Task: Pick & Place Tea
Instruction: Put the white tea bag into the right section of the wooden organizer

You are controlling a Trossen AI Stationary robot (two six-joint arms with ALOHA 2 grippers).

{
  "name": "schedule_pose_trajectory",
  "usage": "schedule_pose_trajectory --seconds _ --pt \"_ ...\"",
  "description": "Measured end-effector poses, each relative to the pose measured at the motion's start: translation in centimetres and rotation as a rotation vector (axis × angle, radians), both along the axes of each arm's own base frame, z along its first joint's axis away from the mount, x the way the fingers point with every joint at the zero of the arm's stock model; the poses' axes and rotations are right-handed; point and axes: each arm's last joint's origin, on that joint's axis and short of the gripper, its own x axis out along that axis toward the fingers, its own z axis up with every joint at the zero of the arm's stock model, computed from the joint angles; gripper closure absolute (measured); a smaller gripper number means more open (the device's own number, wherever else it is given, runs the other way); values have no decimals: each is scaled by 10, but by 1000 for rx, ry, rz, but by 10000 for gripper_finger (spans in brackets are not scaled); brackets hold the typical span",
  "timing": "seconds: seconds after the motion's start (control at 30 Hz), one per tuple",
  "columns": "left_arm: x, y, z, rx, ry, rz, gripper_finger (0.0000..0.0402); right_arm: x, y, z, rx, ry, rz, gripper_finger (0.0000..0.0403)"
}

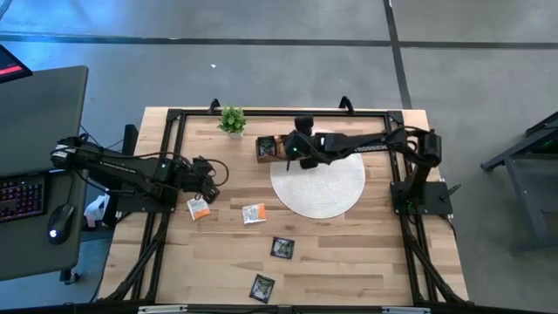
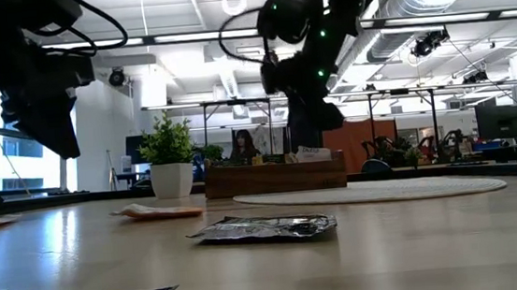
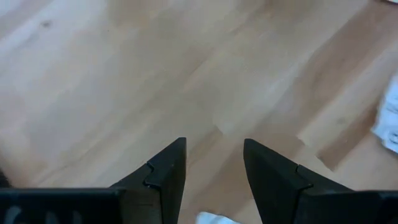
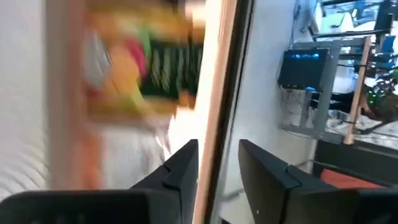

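Note:
Loose tea sachets lie flat on the wooden table: two white-and-orange ones [image 1: 199, 208] [image 1: 254, 214] and two black ones [image 1: 282, 248] [image 1: 261, 287]. More sachets [image 4: 143, 62] show blurred inside the brown wooden tray [image 1: 266, 148] at the far middle. My right gripper [image 1: 295, 153] hangs over the tray, slanting down, open, with nothing between its fingers [image 4: 217, 155]. My left gripper [image 1: 209, 174] is moving at the table's left, open above bare wood [image 3: 214, 155], just beyond the nearest white-and-orange sachet.
A big round white woven mat [image 1: 318, 183] lies against the tray on its near right side. A small potted plant [image 1: 232, 119] stands at the far edge, left of the tray. A desk with keyboard and mouse [image 1: 35, 201] stands left of the table.

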Motion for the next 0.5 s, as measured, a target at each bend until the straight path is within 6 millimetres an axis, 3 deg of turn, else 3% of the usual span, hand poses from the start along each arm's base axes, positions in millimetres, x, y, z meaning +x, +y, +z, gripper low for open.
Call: schedule_pose_trajectory --seconds 0.3,0.5 --pt "-1 -6 -3 -217 44 -84 244 31 73 10 499 -452 189 285" --pt "-15 -8 -32 -317 173 -98 244 41 113 17 614 -573 333 285"
